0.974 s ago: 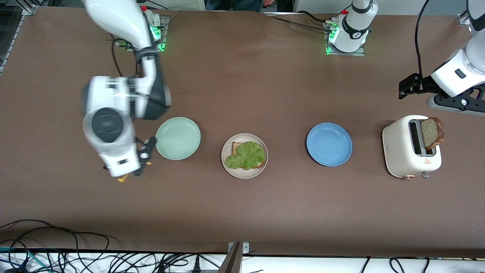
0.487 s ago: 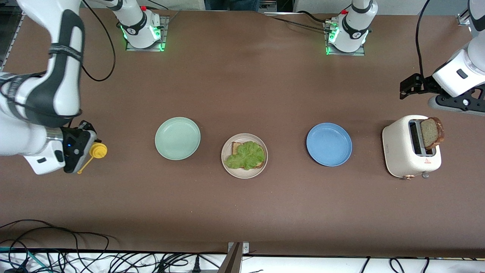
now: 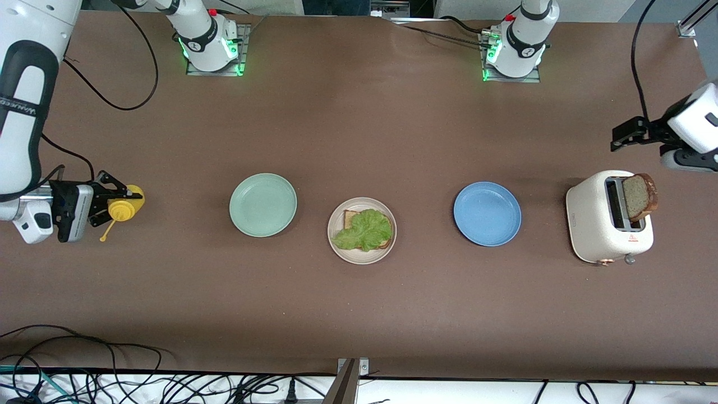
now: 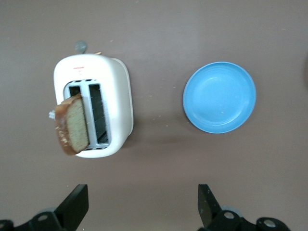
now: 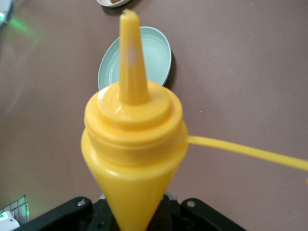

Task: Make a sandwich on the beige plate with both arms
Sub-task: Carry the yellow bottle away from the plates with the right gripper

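Right tool: pinching a yellow squeeze bottle over the worktop at the right arm's end, nozzle toward the plates, probably readying sauce for the lettuce.
Mint-green plate: bare, between bottle and sandwich.
Beige plate: mid-worktop, reachable by both arms, holding 1 bread slice under a lettuce leaf; top slice missing.
Blue plate: bare.
Toaster: second slice stands raised from its slot, easy to pinch.
Left tool: fingers spread, hovering near the toaster, seemingly to fetch that slice.
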Robot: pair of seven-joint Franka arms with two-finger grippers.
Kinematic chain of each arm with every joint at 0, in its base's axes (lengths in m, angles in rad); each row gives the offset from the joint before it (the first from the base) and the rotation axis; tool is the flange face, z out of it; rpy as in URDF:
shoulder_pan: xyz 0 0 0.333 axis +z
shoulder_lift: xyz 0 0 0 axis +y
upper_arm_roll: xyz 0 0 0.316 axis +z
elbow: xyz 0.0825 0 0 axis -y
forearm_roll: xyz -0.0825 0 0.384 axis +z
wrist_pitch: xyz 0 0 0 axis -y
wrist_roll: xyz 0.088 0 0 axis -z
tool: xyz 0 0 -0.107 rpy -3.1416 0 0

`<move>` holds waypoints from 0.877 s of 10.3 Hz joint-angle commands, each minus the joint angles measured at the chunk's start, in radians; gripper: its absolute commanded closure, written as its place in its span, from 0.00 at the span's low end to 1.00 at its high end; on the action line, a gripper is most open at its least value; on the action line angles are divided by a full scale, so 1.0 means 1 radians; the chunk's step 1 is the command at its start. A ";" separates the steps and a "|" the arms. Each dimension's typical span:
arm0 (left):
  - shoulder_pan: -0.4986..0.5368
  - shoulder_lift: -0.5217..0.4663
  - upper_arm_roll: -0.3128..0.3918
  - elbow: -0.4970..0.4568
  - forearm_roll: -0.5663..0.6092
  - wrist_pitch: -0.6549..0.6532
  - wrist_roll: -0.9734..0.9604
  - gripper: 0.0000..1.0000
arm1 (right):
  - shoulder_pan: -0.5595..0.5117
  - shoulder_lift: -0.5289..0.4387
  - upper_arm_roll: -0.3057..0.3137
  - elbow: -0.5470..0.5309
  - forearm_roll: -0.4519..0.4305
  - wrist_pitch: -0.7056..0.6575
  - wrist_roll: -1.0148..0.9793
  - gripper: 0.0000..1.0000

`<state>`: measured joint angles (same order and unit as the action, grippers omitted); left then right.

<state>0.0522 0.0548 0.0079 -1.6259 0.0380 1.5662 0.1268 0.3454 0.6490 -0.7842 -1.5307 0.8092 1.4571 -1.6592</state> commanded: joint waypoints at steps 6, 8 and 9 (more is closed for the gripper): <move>0.187 0.163 -0.005 0.072 0.076 0.113 0.135 0.00 | -0.054 0.064 0.020 -0.172 0.283 0.034 -0.413 1.00; 0.225 0.169 -0.006 -0.024 0.059 0.231 0.148 0.00 | -0.055 0.113 0.022 -0.181 0.359 0.034 -0.491 1.00; 0.229 0.172 -0.006 -0.072 0.059 0.297 0.148 0.00 | -0.057 0.135 0.022 -0.181 0.386 0.038 -0.537 1.00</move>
<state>0.2727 0.2368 0.0125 -1.6282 0.0826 1.7855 0.2589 0.2975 0.7665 -0.7673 -1.7033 1.1434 1.4900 -2.1263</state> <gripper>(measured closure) 0.000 0.833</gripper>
